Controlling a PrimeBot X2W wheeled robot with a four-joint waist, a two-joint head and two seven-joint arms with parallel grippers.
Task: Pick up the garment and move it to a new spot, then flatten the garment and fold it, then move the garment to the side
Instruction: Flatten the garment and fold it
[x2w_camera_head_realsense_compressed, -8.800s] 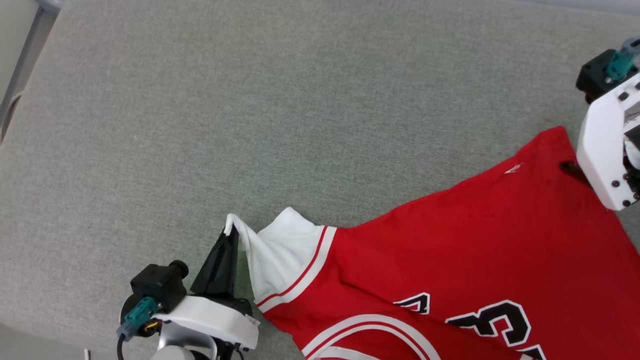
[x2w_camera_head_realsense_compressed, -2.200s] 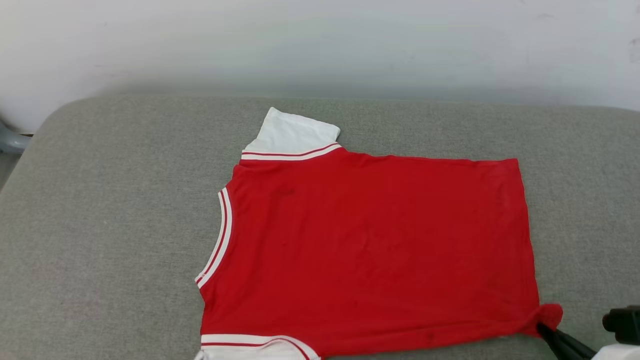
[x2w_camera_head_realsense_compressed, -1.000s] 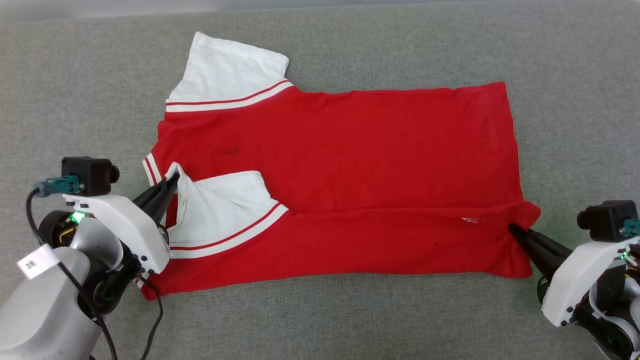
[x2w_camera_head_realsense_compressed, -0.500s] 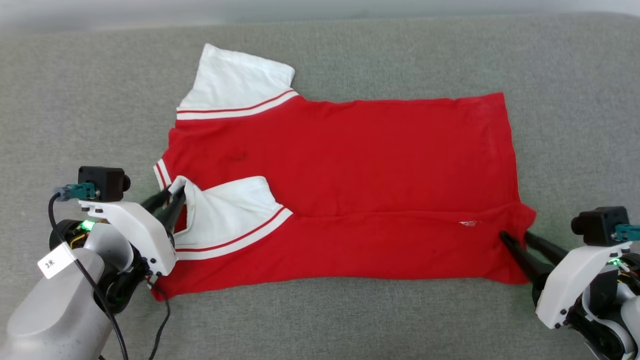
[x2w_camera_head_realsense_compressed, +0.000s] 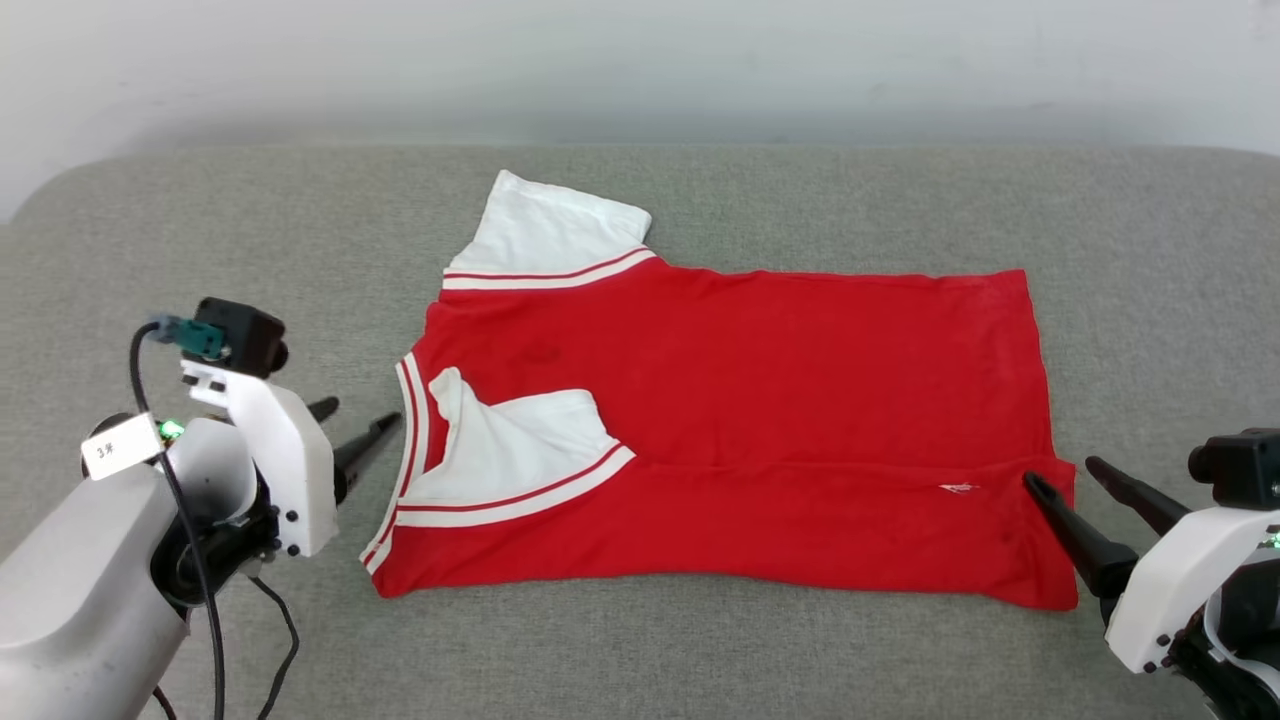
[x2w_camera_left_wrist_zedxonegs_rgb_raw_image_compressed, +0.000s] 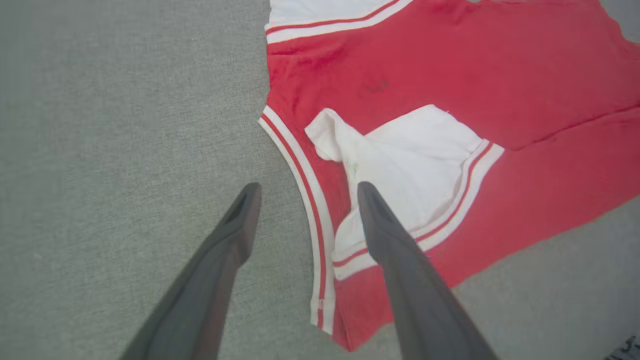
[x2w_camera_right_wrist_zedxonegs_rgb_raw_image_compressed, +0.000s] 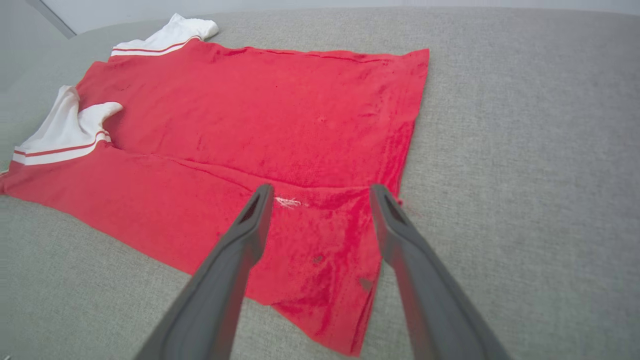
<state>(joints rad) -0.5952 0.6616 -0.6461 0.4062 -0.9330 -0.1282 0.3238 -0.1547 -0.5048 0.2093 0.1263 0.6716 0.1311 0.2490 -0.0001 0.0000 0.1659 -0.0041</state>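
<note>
Grey cushion (x2w_camera_head_realsense_compressed: 200, 250) extends beyond every garment (x2w_camera_head_realsense_compressed: 750, 380) edge | left gripper (x2w_camera_head_realsense_compressed: 362, 413) spread beside neckline | right gripper (x2w_camera_head_realsense_compressed: 1061, 471) spread at hem corner

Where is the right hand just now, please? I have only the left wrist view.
Observer: The right hand is open at the garment's near hem corner, gripping nothing.
Operator: Does the fold reach that hem?
Observer: Yes, the folded strip runs from the tucked sleeve all the way to the hem.
Operator: And the far sleeve?
Observer: The far sleeve lies spread outward on the grey cushion, not folded in.
</note>
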